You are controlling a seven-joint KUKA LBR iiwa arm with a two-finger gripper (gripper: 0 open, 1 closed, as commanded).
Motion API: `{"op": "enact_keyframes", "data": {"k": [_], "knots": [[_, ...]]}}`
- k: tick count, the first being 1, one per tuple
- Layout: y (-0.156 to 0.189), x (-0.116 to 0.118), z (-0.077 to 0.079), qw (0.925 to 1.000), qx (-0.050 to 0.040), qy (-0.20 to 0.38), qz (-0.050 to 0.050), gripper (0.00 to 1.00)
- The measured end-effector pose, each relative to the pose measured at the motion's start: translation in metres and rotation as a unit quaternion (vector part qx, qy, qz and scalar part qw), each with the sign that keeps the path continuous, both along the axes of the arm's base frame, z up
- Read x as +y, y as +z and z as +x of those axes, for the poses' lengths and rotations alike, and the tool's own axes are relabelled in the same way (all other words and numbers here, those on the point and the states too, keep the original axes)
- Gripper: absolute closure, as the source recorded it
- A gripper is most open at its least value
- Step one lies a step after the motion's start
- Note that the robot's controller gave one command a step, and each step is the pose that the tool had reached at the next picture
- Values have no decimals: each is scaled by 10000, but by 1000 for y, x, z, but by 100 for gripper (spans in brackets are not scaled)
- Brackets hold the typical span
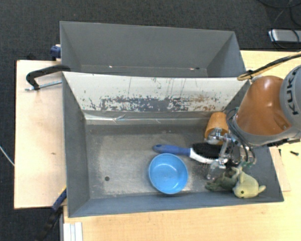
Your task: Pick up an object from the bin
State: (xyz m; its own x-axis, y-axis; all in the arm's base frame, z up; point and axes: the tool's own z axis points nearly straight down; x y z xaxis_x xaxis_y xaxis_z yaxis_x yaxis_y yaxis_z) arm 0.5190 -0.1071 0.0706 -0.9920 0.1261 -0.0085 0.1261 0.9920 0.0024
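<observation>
My gripper reaches down in the bin's right front part, under the orange cover. It stands over the bristle end of a brush with a blue handle and a black head. Just below the gripper lies a dark green soft toy, with a pale yellow plush toy to its right in the front right corner. A blue round bowl sits left of the gripper on the bin floor. An orange rounded thing lies behind the gripper near the right wall.
The left half of the bin floor is bare grey metal. The arm with its orange cover comes in over the bin's right wall.
</observation>
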Motion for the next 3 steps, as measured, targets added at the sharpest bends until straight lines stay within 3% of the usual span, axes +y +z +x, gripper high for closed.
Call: {"op": "enact_keyframes", "data": {"k": [1, 2, 3], "knots": [[3, 0, 1, 10000, -23, 9, -13, 100], [116, -6, -2, 10000, -18, -36, -16, 100], [180, -22, 12, 10000, -21, 73, -24, 100]]}}
